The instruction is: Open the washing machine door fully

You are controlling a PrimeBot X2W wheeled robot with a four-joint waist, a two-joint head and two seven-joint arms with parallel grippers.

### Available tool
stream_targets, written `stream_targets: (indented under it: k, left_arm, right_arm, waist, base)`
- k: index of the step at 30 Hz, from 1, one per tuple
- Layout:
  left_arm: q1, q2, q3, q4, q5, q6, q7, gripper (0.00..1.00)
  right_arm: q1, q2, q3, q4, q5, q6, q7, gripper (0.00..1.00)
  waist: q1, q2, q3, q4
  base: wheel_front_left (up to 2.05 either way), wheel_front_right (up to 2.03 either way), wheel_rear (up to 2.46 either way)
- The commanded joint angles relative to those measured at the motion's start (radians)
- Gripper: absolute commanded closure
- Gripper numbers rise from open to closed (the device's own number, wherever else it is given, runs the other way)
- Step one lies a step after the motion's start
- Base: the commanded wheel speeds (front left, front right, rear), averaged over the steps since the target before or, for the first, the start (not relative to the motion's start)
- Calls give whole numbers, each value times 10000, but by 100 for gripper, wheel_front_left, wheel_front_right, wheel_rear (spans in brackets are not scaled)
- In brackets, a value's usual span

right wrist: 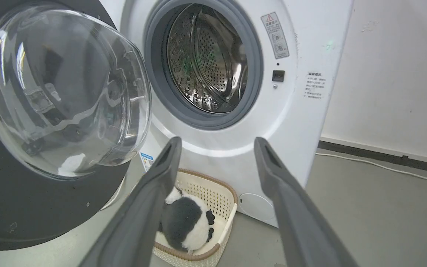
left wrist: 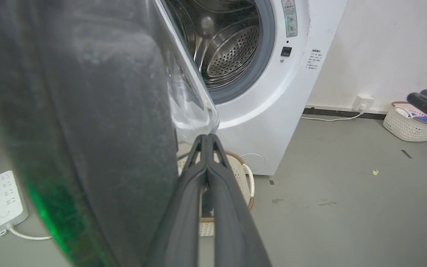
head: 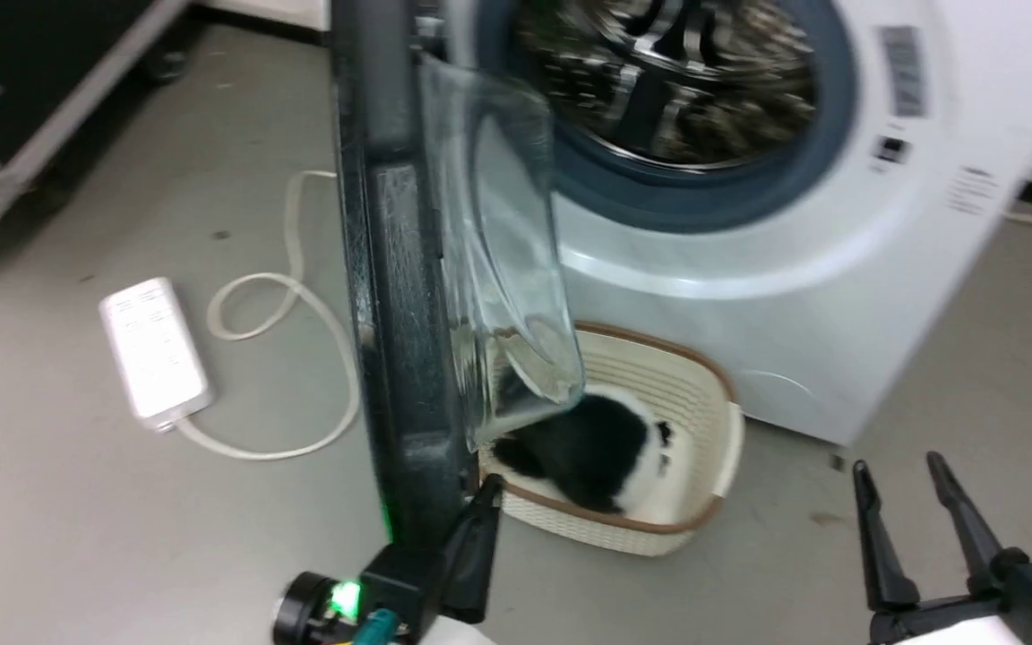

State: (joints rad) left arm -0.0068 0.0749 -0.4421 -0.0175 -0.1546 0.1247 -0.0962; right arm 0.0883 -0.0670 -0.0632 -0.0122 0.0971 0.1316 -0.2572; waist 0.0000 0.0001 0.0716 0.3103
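Grey floor [head: 77, 502], scuffed; white wall [right wrist: 395, 74] behind. Washing machine [head: 749, 296] w/ drum open. The washing machine door [head: 399, 269] is swung out left of the opening, edge-on in head view, glass bulge toward the drum. L gripper [head: 491, 488] pinched together, empty, tips just beside door's lower rim. R gripper [head: 898, 463] spread wide, holding nothing. Cream basket [head: 704, 394] w/ b&w plush [head: 588, 448] at machine's foot; power strip [head: 153, 349] + cable [head: 301, 296] on floor.

The washing machine's [right wrist: 295, 122] sticker [right wrist: 275, 36] shows a warning triangle [right wrist: 269, 17].

Laundry room, shown by washing machine [right wrist: 302, 122], basket [right wrist: 230, 222].
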Motion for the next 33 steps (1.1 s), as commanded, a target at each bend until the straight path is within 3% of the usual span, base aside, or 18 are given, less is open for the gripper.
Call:
stream_targets:
  k: [1, 8, 17, 25, 27, 33]
  left_arm:
    - [133, 124, 208, -99, -91, 155, 21, 100]
    - [-62, 676, 1123, -216, -374, 434, 335, 100]
    - [-861, 1949, 3388, 26, -1222, 777, 593, 100]
    - [-1899, 3611, 5347, 1449, -1943, 701, 799, 100]
    - [-2363, 4181, 5984, 2490, -2328, 534, 715, 100]
    - [-2938, 4531, 6275, 3684, -2597, 229, 219, 100]
  right_arm:
    - [83, -89, 86, 22, 56, -9, -45, 0]
    - [-23, -275, 367, 100, 62, -9, -44, 0]
    - [-222, -625, 466, -99, 9, -9, 110, 0]
    - [-483, -894, 376, -448, -40, -9, 363, 0]
    - [-589, -908, 271, -604, -14, -9, 449, 0]
    - [-575, -908, 159, -736, -65, -9, 516, 0]
  waist:
    - [0, -1, -207, 769]
    - [0, -1, 48, 1307]
    - [0, -1, 888, 1026]
    - [0, -1, 1597, 476]
    - [0, -1, 1890, 236]
    - [0, -1, 2142, 8]
  base:
    - [0, 0, 0]
    - [0, 0, 0]
    - [0, 0, 0]
    - [0, 0, 0]
    - [0, 0, 0]
    - [0, 0, 0]
